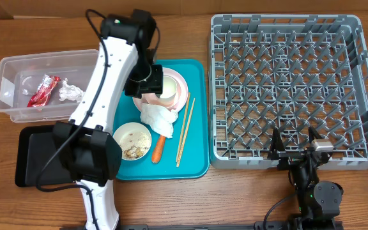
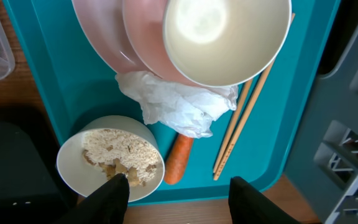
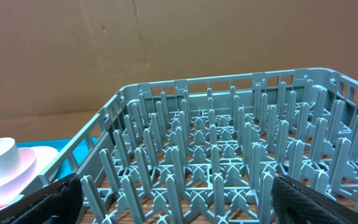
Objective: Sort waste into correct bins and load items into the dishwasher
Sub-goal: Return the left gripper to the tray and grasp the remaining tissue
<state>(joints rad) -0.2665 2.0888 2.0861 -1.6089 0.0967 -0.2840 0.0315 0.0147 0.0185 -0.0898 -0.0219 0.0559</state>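
Note:
My left gripper hangs open over the teal tray, beside the pink plate that carries a white cup. In the left wrist view its fingers stand apart with nothing between them, above a white bowl of rice crumbs, a carrot, a crumpled white wad and chopsticks. The clear tub holds a red wrapper and a foil wad. My right gripper is open at the near edge of the grey dish rack.
A black tray lies at the front left, partly under my left arm. The right wrist view looks across the rack's upright pegs to a cardboard wall behind. The teal tray sits between tub and rack.

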